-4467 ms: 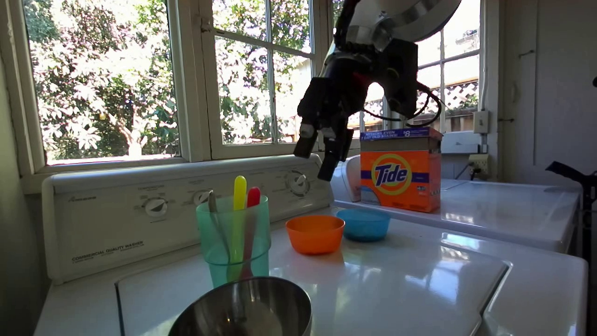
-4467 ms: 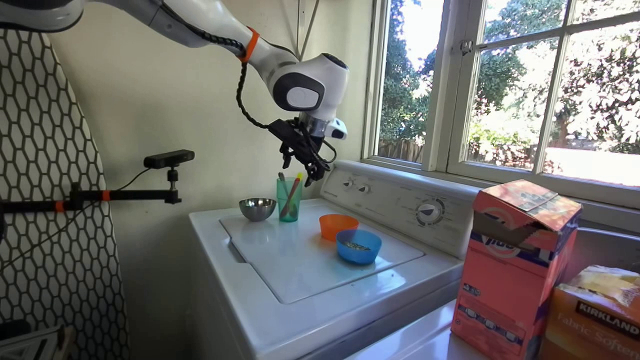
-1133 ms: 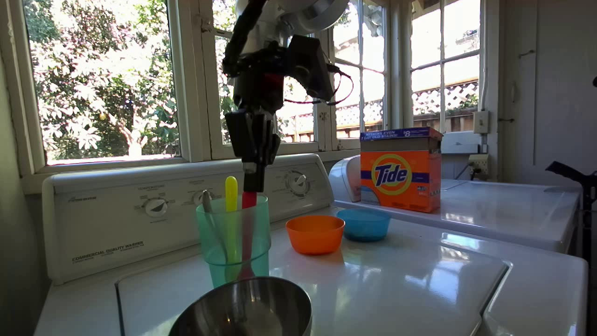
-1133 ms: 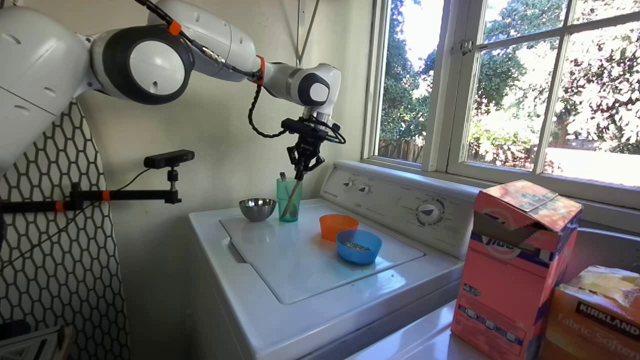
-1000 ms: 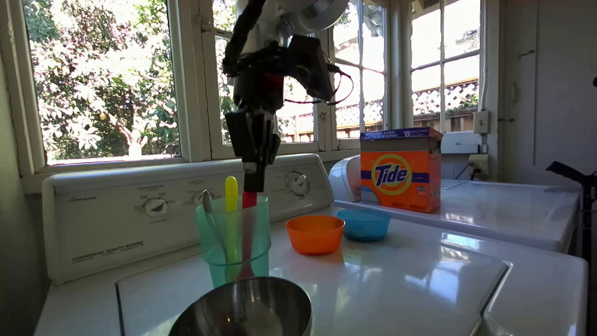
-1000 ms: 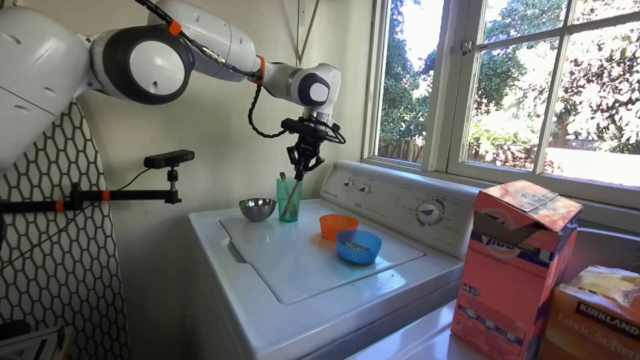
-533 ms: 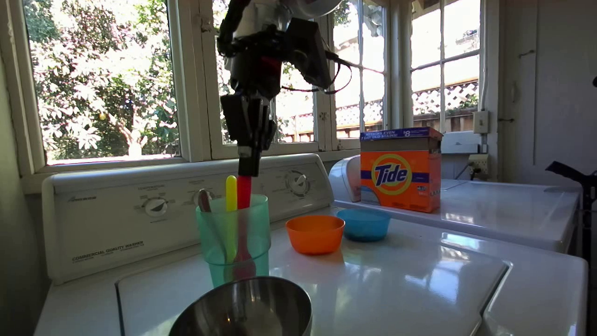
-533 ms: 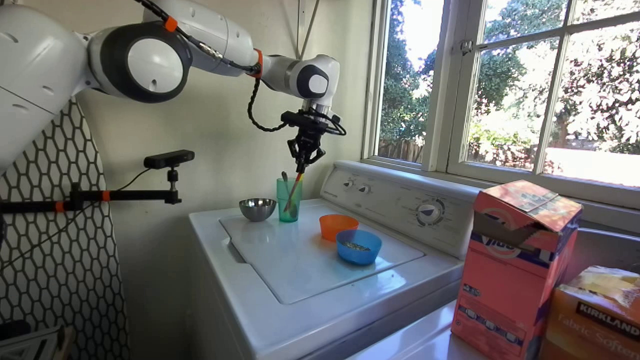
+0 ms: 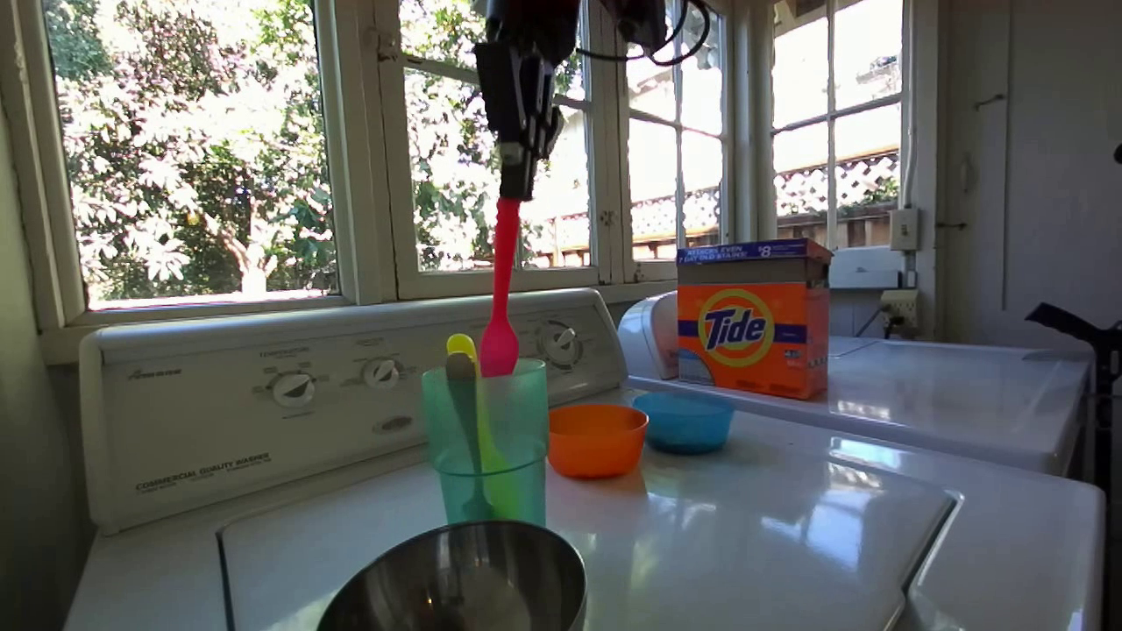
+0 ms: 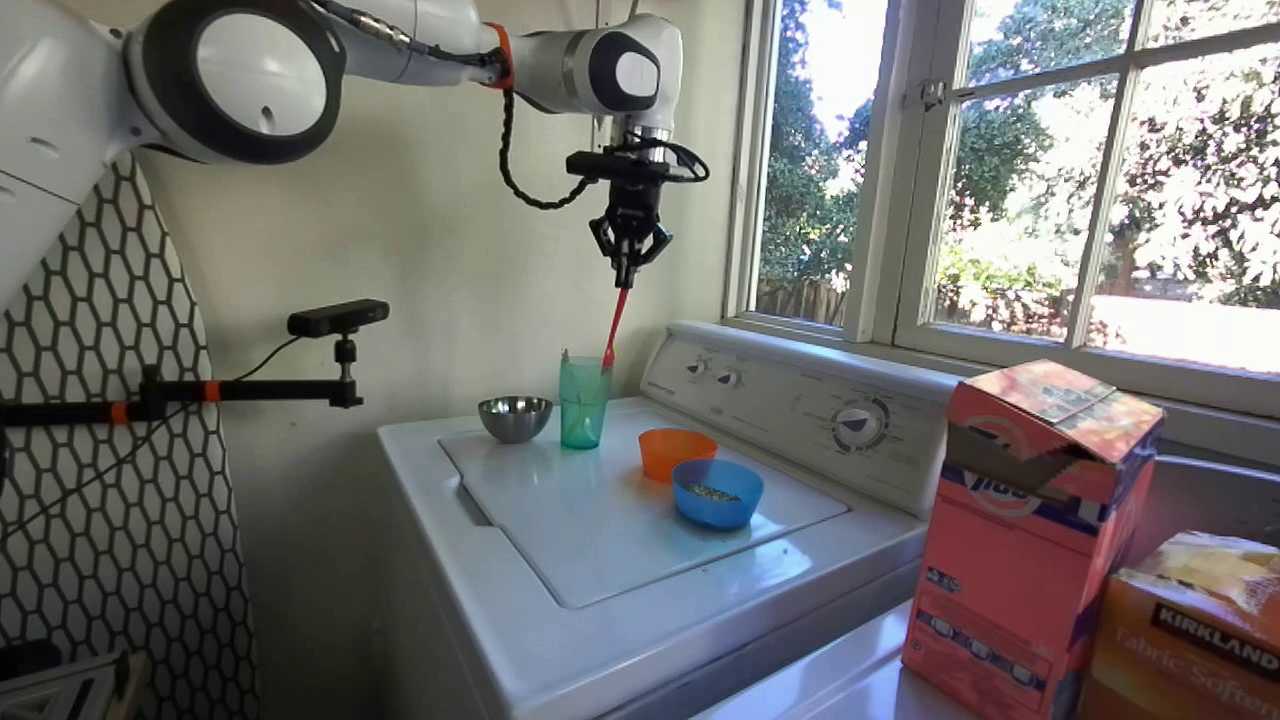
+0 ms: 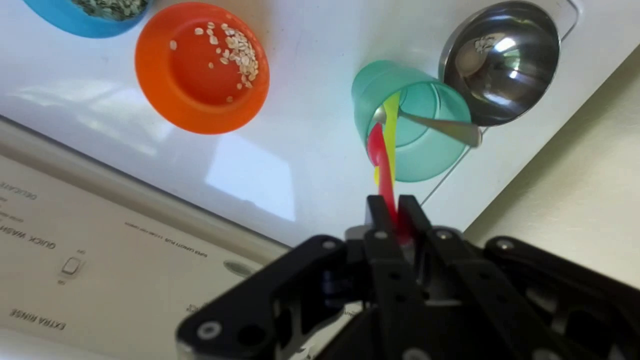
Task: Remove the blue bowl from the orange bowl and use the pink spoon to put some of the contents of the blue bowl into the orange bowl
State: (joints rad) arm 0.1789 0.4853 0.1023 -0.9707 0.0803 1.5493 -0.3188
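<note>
The pink spoon hangs nearly upright from my gripper, which is shut on the end of its handle. In the wrist view the fingers stand on either side of the pink handle. The spoon's scoop end points down at the green cup's rim; whether it touches the cup I cannot tell. The orange bowl stands on the washer lid, with some pale flakes inside. Close beside it, not nested, sits the blue bowl, holding greenish flakes; the wrist view cuts it off.
The green cup holds a yellow utensil and a grey utensil. Next to it is a shiny metal bowl. Behind rises the washer's control panel. A detergent box stands beyond the bowls. A camera sits on a side bar.
My gripper, open 4.5 seconds ago, has closed on the pink spoon's handle and lifted it up, most of the way out of the cup. The cup has shifted slightly. Both bowls stayed put.
</note>
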